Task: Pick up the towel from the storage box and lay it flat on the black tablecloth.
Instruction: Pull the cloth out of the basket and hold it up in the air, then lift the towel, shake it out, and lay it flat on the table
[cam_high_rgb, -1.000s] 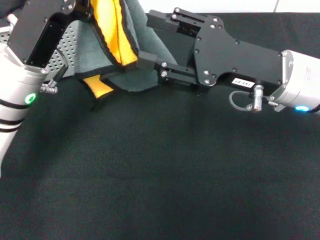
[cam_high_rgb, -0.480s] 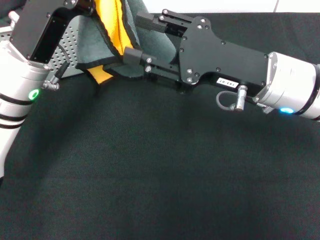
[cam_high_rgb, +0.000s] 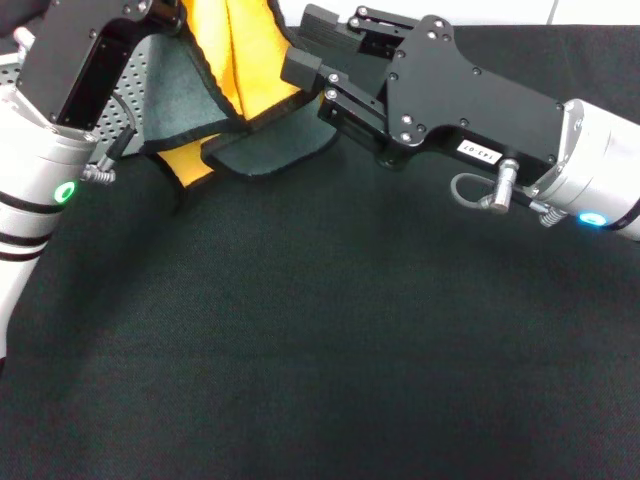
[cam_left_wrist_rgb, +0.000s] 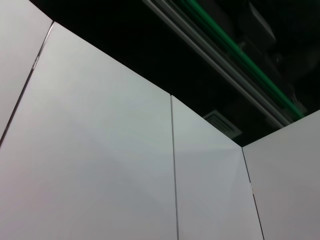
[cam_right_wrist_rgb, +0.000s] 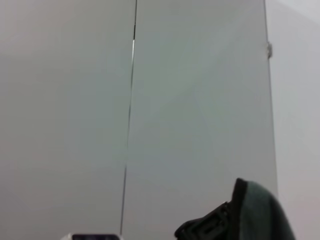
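Left gripper (cam_high_rgb: 185, 12): raised, fingers clamping towel (cam_high_rgb: 235, 70) | Right gripper (cam_high_rgb: 300, 60): reaching sideways, fingers closing on towel edge | black tablecloth (cam_high_rgb: 320, 340) below

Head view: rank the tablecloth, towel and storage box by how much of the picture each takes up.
1. Tablecloth, most of the picture.
2. Towel, hanging at the top, partly hidden by the arms.
3. Storage box, only a perforated strip shows behind the left arm, so its true size is unsure.

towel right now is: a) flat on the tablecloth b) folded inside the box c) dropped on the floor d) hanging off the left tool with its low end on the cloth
d: the towel hangs from the left tool, its lower folds touching the tablecloth.
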